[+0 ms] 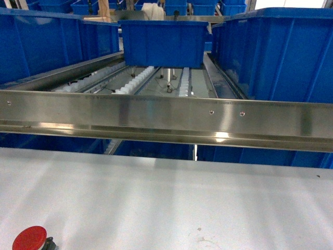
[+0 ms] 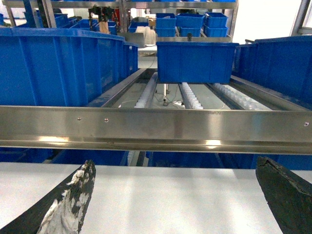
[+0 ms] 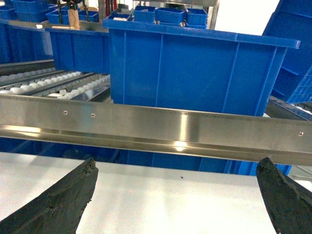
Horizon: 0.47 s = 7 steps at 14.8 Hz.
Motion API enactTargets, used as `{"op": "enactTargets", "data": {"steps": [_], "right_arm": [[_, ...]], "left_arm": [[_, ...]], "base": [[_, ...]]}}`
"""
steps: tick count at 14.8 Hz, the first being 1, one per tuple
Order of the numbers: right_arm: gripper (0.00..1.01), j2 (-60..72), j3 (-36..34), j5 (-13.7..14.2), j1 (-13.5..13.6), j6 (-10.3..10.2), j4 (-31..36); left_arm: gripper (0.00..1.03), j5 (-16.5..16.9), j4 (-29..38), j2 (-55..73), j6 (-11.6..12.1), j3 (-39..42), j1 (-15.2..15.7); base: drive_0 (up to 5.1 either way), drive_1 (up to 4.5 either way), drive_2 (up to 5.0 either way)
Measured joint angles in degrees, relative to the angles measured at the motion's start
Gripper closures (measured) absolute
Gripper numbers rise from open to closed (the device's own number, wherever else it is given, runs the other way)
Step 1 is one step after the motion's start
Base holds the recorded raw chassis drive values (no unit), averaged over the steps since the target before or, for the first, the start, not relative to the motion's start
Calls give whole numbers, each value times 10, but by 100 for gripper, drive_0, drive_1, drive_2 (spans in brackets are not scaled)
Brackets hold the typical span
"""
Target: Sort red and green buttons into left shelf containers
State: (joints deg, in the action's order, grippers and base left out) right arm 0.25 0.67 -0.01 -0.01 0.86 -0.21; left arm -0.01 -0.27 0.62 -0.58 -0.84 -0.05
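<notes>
red button (image 1: 29,239) sits at the near left edge of the white table (image 1: 171,198), untouched; no green button visible. advised: lower the left gripper (image 2: 175,195) squarely over the cap before closing. both grippers, left and right gripper (image 3: 175,195), stand spread wide, holding nothing, facing the blue bins (image 2: 58,66).
</notes>
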Motion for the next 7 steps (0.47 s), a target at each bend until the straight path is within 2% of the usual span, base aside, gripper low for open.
{"op": "enactTargets", "data": {"steps": [5, 6, 7], "right_arm": [[3, 0, 0, 0, 0, 0, 0], [3, 1, -1, -4, -11, -3, -3], [3, 35, -2, 1, -32, -2, 59]], "left_arm": [[5, 0, 0, 0, 0, 0, 0], [5, 0, 0, 0, 0, 0, 0], [5, 16, 35, 16, 0, 0, 17]], "base": [[0, 0, 0], [0, 0, 0], [0, 0, 0]]}}
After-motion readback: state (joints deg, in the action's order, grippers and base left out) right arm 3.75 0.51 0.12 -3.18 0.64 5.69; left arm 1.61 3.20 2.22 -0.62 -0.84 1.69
